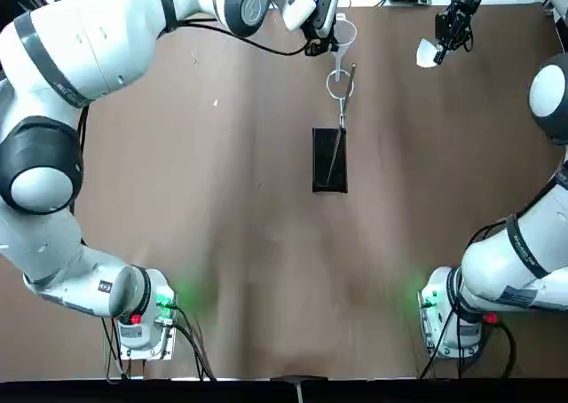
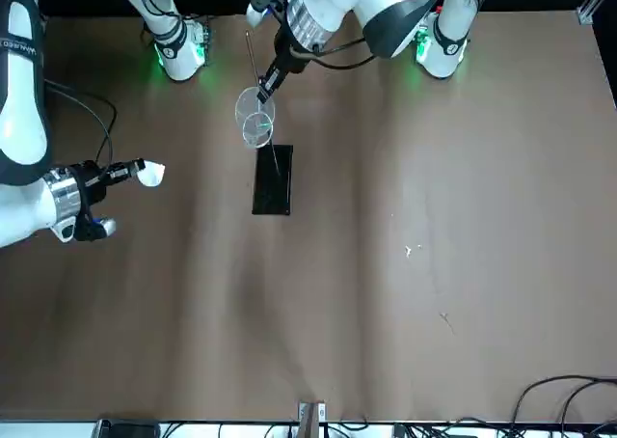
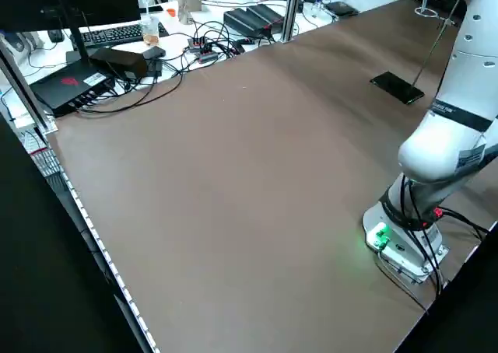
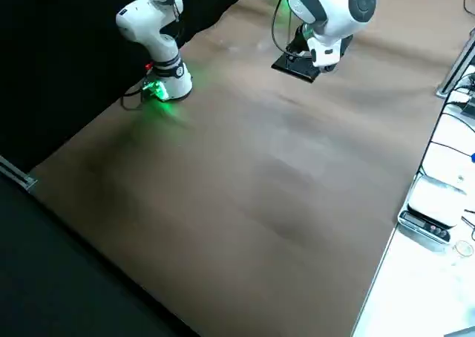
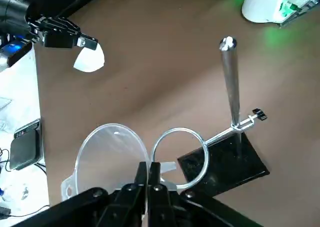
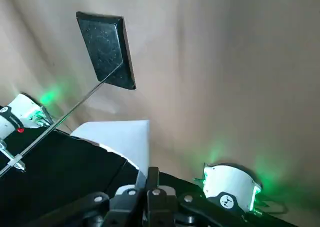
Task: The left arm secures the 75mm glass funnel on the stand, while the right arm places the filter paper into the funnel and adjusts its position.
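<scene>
Left gripper [image 1: 321,37]: at the far middle of the table, beyond the stand; fingers [image 5: 150,174] pressed together on the rim of the glass funnel [image 5: 111,154]; the white left arm [image 1: 80,48] sweeps in from the robot's left side
Glass funnel: held aloft, tilted, just beside the stand's ring [image 5: 180,154] and not seated in it; in the top view it lies just past the ring on the far side [image 1: 343,32]; in the front view the two clear circles overlap above the base [image 2: 256,105]
Stand [image 1: 329,159]: flat black base near the table's centre; silver rod [image 5: 230,82] rising from it; the wire ring [image 1: 339,84] sticks out toward the far edge; a small clamp screw [image 5: 257,115] shows at the rod
Right gripper [image 1: 452,30]: at the far right of the table, well apart from the stand; fingers clamped on the filter paper [image 1: 428,54]
Filter paper: white, folded, hanging from the fingertips above the table; also seen in the front view [image 2: 150,174] and the right wrist view [image 6: 122,139]
Right arm [image 1: 519,252]: banded; base at the near right corner
Table [image 1: 222,243]: brown surface
</scene>
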Controlling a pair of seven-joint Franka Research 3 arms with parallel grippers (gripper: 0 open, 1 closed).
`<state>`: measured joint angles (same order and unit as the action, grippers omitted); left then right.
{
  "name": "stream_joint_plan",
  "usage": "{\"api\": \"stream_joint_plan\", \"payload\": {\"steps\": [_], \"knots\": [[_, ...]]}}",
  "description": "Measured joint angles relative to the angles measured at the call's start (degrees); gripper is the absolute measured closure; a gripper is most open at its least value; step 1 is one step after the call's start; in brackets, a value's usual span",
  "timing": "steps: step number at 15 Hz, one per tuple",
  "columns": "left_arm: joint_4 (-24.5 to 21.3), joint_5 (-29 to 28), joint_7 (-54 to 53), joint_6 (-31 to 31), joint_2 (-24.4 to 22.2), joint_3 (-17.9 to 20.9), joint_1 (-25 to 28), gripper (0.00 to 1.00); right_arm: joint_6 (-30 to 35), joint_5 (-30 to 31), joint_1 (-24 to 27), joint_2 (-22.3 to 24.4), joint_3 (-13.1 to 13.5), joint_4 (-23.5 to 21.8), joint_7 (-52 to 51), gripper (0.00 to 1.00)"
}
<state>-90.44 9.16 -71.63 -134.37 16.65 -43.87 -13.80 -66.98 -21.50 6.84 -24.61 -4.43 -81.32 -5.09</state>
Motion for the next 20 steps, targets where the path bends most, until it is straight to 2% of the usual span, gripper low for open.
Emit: {"api": "stream_joint_plan", "payload": {"steps": [11,14,15,20], "knots": [[-6.51,-2.42,0.06,-8.83,0.10,-0.02,-0.90,0.97,0.00,-0.76,-0.02,0.00,-0.11,0.00,0.00,0.99],[-7.89,-2.46,0.06,-10.77,0.13,-0.02,-0.94,0.97,0.06,-4.78,-0.25,0.00,-0.27,0.00,1.57,0.99],[-8.83,-2.46,0.06,-12.15,0.14,-0.02,-1.01,0.97,0.26,-8.84,-0.74,0.00,-0.61,0.00,5.69,0.99],[-10.29,-3.47,0.06,-12.84,0.20,-0.02,-1.07,0.97,0.88,-19.53,-3.82,0.39,-1.78,0.91,17.84,0.99]]}}
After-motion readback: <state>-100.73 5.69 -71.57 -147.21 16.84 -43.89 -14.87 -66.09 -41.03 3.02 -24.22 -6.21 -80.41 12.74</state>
